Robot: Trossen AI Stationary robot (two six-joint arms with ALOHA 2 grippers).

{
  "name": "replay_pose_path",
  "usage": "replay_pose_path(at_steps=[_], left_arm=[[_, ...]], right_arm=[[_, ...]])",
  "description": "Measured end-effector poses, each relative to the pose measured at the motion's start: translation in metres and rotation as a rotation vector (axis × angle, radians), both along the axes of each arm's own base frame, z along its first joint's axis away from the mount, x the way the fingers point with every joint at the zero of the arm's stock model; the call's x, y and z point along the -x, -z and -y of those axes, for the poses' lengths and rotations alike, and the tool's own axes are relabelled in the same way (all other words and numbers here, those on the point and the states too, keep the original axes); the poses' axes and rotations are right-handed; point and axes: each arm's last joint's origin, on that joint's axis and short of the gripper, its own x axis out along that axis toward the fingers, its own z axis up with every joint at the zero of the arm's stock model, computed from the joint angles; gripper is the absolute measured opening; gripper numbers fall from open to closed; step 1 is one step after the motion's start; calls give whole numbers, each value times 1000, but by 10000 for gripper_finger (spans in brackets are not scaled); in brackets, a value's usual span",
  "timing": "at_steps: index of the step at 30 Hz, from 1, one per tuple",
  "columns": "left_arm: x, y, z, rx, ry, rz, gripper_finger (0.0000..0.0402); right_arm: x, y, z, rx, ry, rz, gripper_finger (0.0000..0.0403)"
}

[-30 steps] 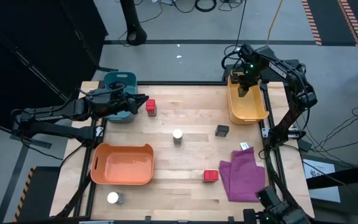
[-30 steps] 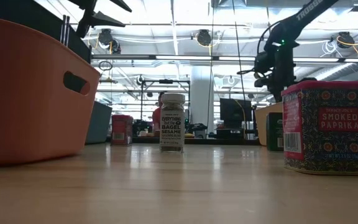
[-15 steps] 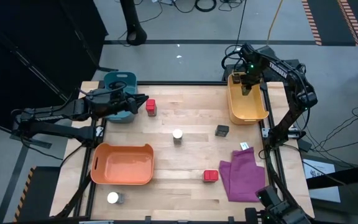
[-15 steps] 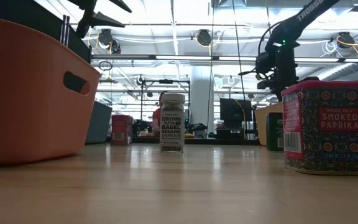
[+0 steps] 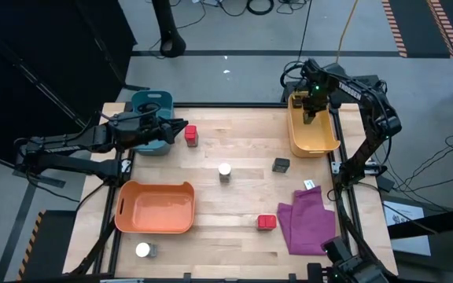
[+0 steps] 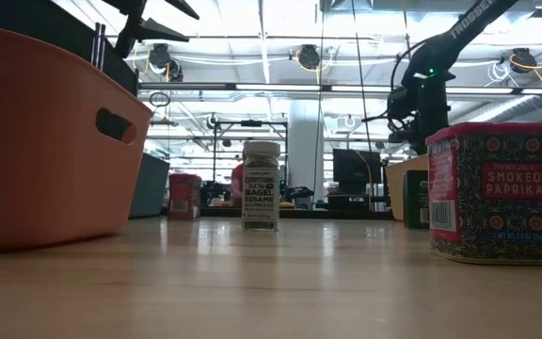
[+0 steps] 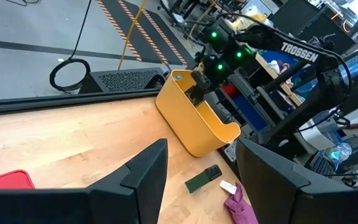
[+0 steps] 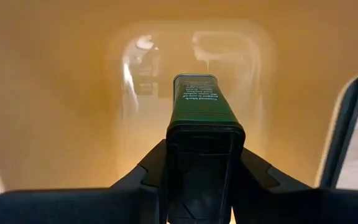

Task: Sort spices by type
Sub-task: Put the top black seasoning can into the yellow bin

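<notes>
My right gripper hangs over the yellow bin at the table's far right, shut on a dark green-grey tin. My left gripper waits open beside the teal bin, just left of a red tin standing on the table. A second dark tin, a white-lidded jar and a second red tin stand on the wood. Another jar stands at the near edge by the orange bin. My right gripper pinches the dark tin between its two fingers, on two opposite sides near its upper end. The fingers come from above, pointing down along the tin. The tin points down into the yellow bin; whether its lower end touches the floor, I cannot tell.
A purple cloth lies at the near right with a small white tag by its far corner. In the low view the paprika tin stands close on the right and the orange bin fills the left. Bare wood lies mid-table.
My right gripper, still shut on the dark tin, has shifted slightly over the yellow bin. Nothing on the table has moved.
</notes>
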Motion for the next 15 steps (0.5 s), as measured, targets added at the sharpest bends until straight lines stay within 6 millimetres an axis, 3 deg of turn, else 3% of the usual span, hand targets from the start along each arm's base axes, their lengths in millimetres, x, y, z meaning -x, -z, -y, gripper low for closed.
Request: replay_pose_path(at_steps=[15], left_arm=[[0,0,0,2,-5,2,196]], right_arm=[[-2,27,-3,22,2,30,94]])
